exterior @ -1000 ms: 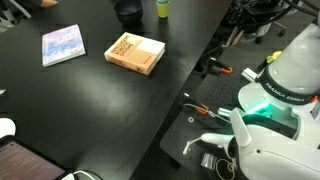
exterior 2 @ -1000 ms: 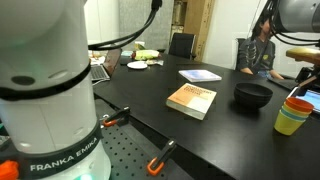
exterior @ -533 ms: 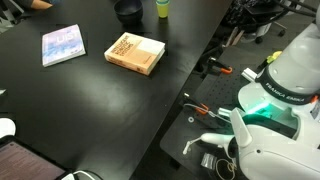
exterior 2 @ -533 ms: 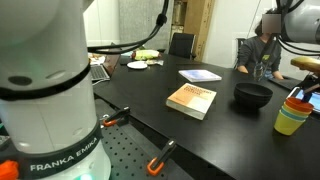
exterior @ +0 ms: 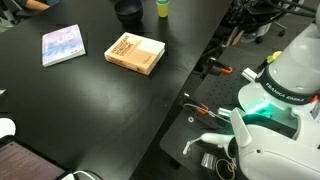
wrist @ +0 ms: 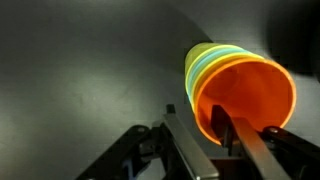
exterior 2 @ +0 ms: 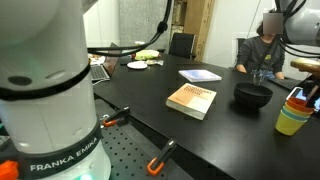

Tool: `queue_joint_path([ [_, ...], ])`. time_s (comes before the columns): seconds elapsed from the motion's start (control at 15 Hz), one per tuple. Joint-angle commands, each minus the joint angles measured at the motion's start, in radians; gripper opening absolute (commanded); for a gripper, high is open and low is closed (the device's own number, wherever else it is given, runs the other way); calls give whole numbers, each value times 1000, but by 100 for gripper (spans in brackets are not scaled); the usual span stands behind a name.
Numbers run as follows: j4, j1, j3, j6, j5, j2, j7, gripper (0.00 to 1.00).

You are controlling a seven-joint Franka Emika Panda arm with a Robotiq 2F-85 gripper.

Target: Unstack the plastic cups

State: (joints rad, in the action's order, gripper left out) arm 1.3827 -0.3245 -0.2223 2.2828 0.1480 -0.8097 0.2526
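Observation:
The plastic cups are nested in one stack, orange innermost, with yellow-green and a thin blue rim around it. The stack stands at the table's far end in the first exterior view and in the right foreground in the second. My gripper is at the stack's mouth. One finger reaches inside the orange cup and the other finger lies outside the rims. The jaws stand partly closed, with a gap still showing between the outer finger and the rim. In an exterior view only part of the gripper shows, at the frame edge over the cups.
A dark round bowl sits close beside the cups. An orange-brown book and a blue booklet lie on the black table. The robot base stands at the table edge. A person sits behind the table.
The gripper has come down onto the cup stack and its jaws have narrowed around the rims. The cups, bowl and books have not moved.

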Motion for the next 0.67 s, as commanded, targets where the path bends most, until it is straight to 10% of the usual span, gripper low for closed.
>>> queue_joint_path([
  [0.0, -65, -7, 6, -47, 5, -26, 16, 13],
  [0.6, -79, 1, 7, -140, 6, 6, 42, 4],
])
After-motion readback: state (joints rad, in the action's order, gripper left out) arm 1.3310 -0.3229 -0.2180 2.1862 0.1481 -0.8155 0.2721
